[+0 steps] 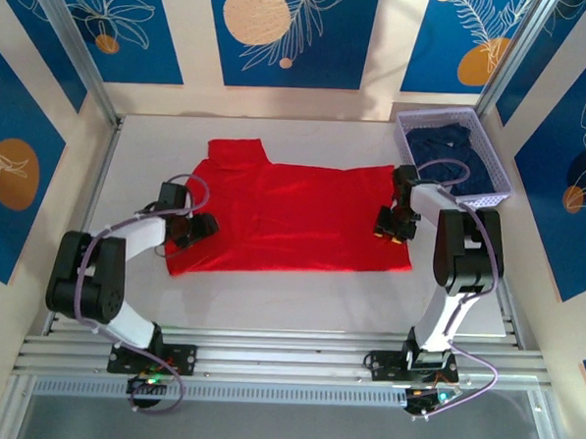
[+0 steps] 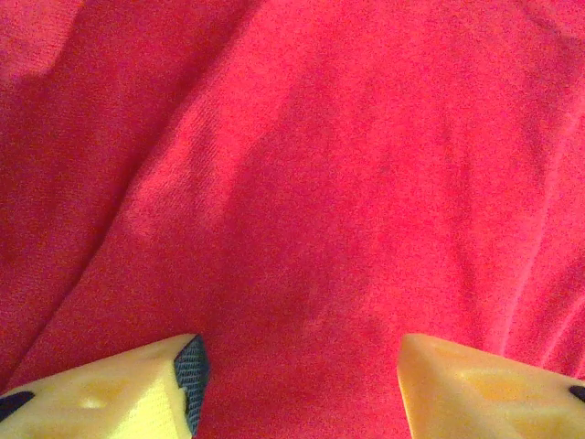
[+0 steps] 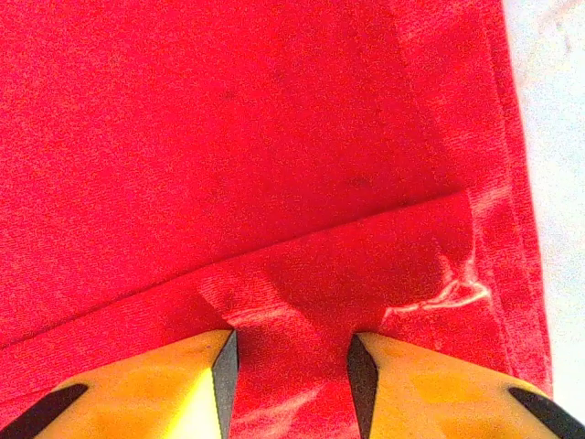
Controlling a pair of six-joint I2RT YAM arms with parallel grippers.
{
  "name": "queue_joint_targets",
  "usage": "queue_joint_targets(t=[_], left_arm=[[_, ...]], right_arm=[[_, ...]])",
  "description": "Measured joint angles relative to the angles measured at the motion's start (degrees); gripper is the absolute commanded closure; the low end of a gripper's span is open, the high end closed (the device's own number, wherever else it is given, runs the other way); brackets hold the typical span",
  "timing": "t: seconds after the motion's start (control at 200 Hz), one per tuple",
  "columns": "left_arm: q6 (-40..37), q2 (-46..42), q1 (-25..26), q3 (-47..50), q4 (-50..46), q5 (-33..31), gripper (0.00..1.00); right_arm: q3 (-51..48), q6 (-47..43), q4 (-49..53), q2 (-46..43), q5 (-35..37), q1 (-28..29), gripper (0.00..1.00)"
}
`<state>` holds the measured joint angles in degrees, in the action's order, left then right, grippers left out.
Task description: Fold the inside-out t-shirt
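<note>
The inside-out t-shirt (image 1: 293, 215) lies spread on the white table, plain red face up, with one sleeve (image 1: 240, 151) sticking out toward the back left. My left gripper (image 1: 202, 227) rests on its left edge; in the left wrist view the gripper (image 2: 302, 375) stands open, yellow fingers (image 2: 137, 389) wide apart over smooth cloth (image 2: 311, 183). My right gripper (image 1: 396, 228) sits at the shirt's right edge. In the right wrist view the gripper (image 3: 291, 366) stands partly open over the folded-over hem (image 3: 366, 256).
A lavender basket (image 1: 491, 198) holding dark navy clothing (image 1: 454, 149) stands at the back right, close behind the right arm. Bare white table (image 1: 299, 294) runs along the near side of the shirt and at the back left. Patterned walls enclose the table.
</note>
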<state>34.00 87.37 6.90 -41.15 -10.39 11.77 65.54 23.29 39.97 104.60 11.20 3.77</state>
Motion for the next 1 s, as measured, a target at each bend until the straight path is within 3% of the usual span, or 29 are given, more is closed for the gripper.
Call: queue_joint_targets(t=[0.2, 0.37, 0.5, 0.63, 0.865, 1.0], left_arm=[[1.11, -15.26, 0.04, 11.78, -3.52, -0.55, 0.41], [1.14, -17.35, -0.24, 7.63, -8.79, -4.15, 0.38], [-1.09, -6.91, -2.14, -6.38, -8.04, -5.22, 0.37], [-3.82, 6.4, -5.03, -21.77, -5.55, -5.35, 0.37], [-7.5, 31.19, -8.72, -48.5, -8.35, -1.7, 0.42], [-9.16, 39.69, -8.79, -57.07, -12.09, 0.33, 0.52]], right_arm=[[-7.72, 0.63, 4.04, -6.97, 1.31, 1.4, 0.58], [-7.58, 0.63, 4.24, -12.15, 1.01, 2.38, 0.52], [-4.31, 0.44, -1.57, -13.64, -1.57, 4.44, 0.47], [-1.99, -0.04, -7.43, -13.16, -4.24, 5.46, 0.36], [0.48, -0.7, -12.46, -9.81, -7.23, 5.68, 0.36], [0.59, -0.85, -12.57, -8.28, -7.67, 5.9, 0.36]])
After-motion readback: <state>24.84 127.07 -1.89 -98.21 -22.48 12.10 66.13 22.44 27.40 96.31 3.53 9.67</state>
